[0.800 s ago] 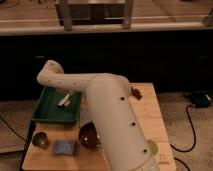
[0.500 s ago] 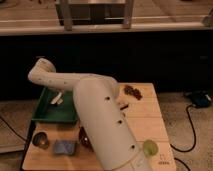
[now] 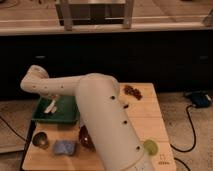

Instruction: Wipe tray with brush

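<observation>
The dark-green tray (image 3: 67, 114) lies at the back left of the wooden table. A small whitish brush (image 3: 50, 106) stands on its left part, tilted. My white arm reaches left across the table, bends at the far left and comes down over the tray. My gripper (image 3: 49, 101) is at the top of the brush, over the tray's left side. The arm hides the tray's right edge.
A blue-grey square cloth (image 3: 64, 147), a round metal cup (image 3: 40, 140) and a dark red bowl (image 3: 86, 138) sit in front of the tray. A green round item (image 3: 150, 146) lies front right, brown bits (image 3: 132, 91) back right. A cable and a blue object (image 3: 200, 99) lie on the floor at right.
My arm has swung further left and nearer the camera, covering more of the table. The brush has shifted left within the tray.
</observation>
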`<state>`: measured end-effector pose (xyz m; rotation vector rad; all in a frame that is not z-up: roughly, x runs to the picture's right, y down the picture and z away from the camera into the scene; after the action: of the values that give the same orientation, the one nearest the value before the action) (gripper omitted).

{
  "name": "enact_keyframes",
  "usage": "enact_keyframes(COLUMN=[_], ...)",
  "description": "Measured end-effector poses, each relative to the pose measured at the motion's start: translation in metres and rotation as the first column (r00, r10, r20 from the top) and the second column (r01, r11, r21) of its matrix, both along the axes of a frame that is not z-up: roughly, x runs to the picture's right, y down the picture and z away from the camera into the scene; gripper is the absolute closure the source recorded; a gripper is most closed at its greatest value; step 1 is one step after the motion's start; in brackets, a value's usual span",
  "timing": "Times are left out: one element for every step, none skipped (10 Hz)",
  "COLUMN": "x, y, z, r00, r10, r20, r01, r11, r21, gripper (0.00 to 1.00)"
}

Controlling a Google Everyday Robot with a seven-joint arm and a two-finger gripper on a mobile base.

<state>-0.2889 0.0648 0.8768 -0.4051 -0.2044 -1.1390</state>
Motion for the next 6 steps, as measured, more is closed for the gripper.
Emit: enact_keyframes(x=[0.015,0.036,0.055,0.077,0.096,0.108], y=[0.001,-0.001,-0.005,-0.011,-0.017,-0.023], z=[0.0,0.001,0.002,0.005,0.009,0.013], r00=[1.0,0.999,0.998,0.994,0.992,0.99], r10=[0.012,0.032,0.052,0.08,0.098,0.106], r20=[-0.01,-0.03,-0.047,-0.068,-0.085,-0.094], r01=[-0.012,-0.032,-0.052,-0.08,-0.098,-0.106], r11=[0.9999,0.9995,0.9986,0.9968,0.9951,0.9943], r21=[-0.003,-0.003,0.0,0.005,0.009,0.013], gripper=[0.98,0.98,0.98,0.98,0.98,0.98])
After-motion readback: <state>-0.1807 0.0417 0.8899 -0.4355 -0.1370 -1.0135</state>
